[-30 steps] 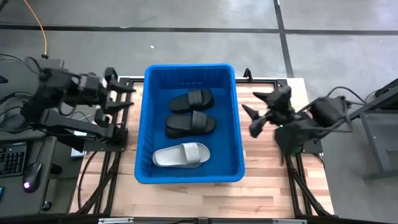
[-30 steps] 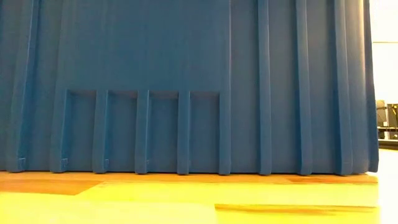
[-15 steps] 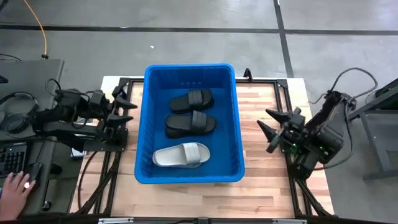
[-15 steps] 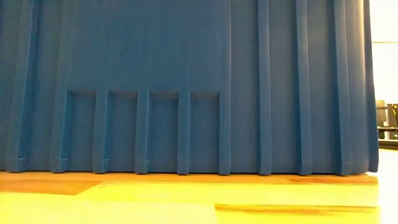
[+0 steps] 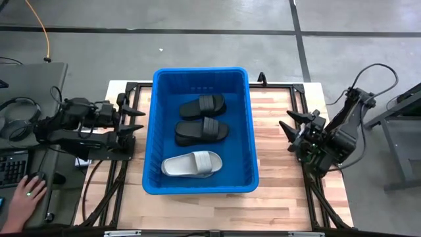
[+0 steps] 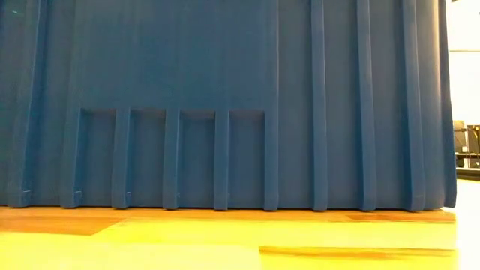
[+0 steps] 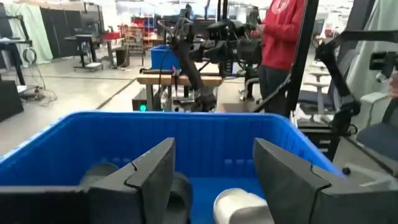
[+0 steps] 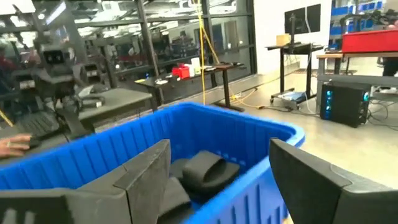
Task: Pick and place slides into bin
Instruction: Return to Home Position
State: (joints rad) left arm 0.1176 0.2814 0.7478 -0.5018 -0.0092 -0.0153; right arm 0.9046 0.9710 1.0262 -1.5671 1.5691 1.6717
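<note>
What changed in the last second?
Both arms folded back. The right gripper pulled away from the bin to the table's right edge. The left gripper shifted a little beside the bin's left wall. Both are open, nothing taken or released. The bin, black slides and grey slide are unchanged.

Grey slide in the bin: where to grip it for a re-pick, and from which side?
Probably the wide strap of the grey slide, pinched from straight above: it lies sole-down with the strap arched up, and the bin walls block side approaches.
</note>
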